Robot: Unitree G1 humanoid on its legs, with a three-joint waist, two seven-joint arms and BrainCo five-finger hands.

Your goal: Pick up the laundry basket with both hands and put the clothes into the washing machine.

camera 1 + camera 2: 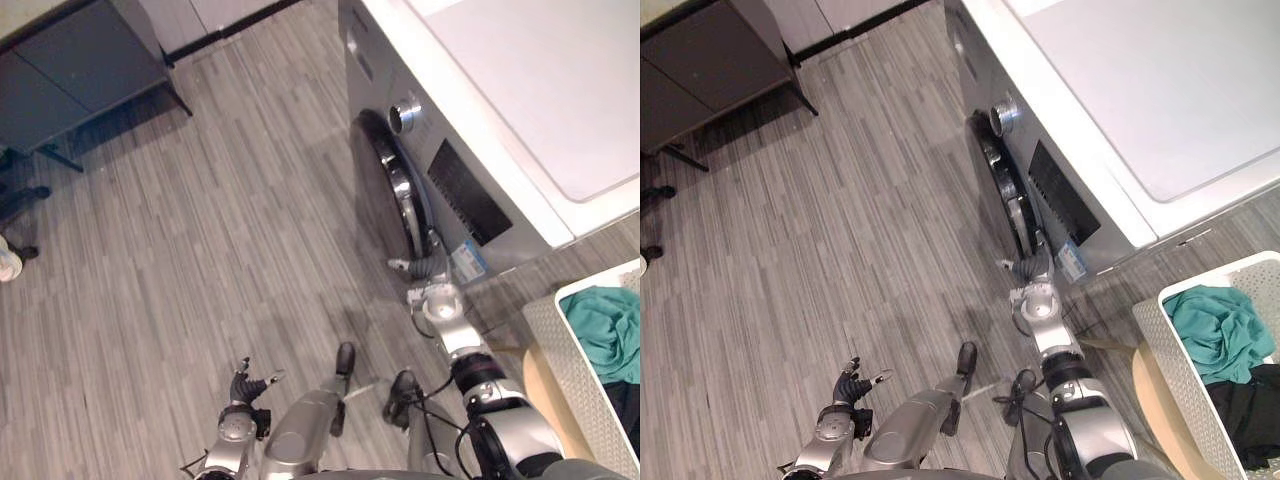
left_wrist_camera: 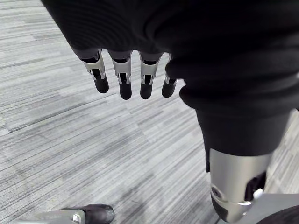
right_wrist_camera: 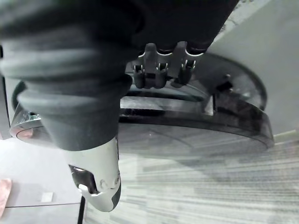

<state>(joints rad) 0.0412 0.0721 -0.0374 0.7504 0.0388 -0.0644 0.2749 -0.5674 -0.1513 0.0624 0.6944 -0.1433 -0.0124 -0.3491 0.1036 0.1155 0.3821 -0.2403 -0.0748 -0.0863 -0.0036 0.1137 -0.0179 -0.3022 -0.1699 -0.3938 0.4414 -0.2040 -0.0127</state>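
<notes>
Right wrist view: the right hand (image 3: 159,65) is at the rim of the door (image 3: 201,119) of the washer (image 1: 470,200); whether it grasps the rim or only touches it, I cannot tell
Door: round, dark glass, on the washer's front; it seems a little ajar, but this is not sure
Left hand (image 2: 124,79): released and hanging loose, holding nothing; it is high over the floor (image 1: 200,250), well apart from the washer's front
Basket (image 1: 1152,335): white, standing near the washer's side; no hand touches it
Clothes: a teal cloth (image 1: 1218,330) and a black cloth (image 1: 1252,410) lie in the basket, not yet in the washer
Step, as I judge: opening the door; the lifting of the basket is not begun
Risk one: if the hold on the rim is shallow, the right hand may slip off; the door then falls shut on the washer
Risk two: if the door is opened only partly, the basket may knock against it when it is brought to the washer's front
Risk three: the clothes are heaped loosely; a basket lifted unevenly tilts, and they spill on the floor before the washer
</notes>
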